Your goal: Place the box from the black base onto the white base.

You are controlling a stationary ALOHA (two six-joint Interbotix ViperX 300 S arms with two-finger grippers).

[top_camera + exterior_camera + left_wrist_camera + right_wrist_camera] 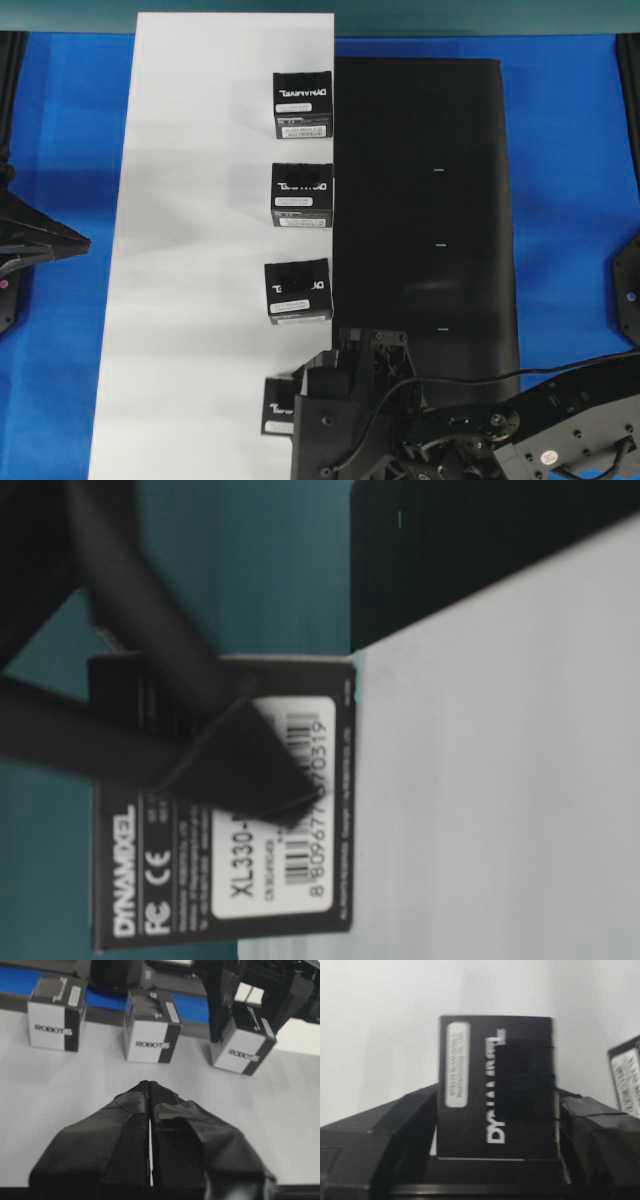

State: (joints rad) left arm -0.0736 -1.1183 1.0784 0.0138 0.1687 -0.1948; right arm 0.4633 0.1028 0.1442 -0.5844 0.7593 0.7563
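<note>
the right end effector [495, 1110] is opening around the box [495, 1085] over the white base [190, 250]. the left end effector [150, 1091] is pressed together. a careless release could tip the box.

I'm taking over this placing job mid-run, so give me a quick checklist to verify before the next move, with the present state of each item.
1. The small black cubic box sits between the right gripper fingers: ok, in the right wrist view the fingers flank both sides.
2. Box is over the large white rectangular sheet, not the long matte black sheet: ok.
3. Box rests flat on the white sheet: cannot tell.
4. Other three black boxes stand apart from the one being released: ok; nearest neighbour is clear.
5. Left gripper is out of the way: ok, shut and empty, back from the row.
</note>
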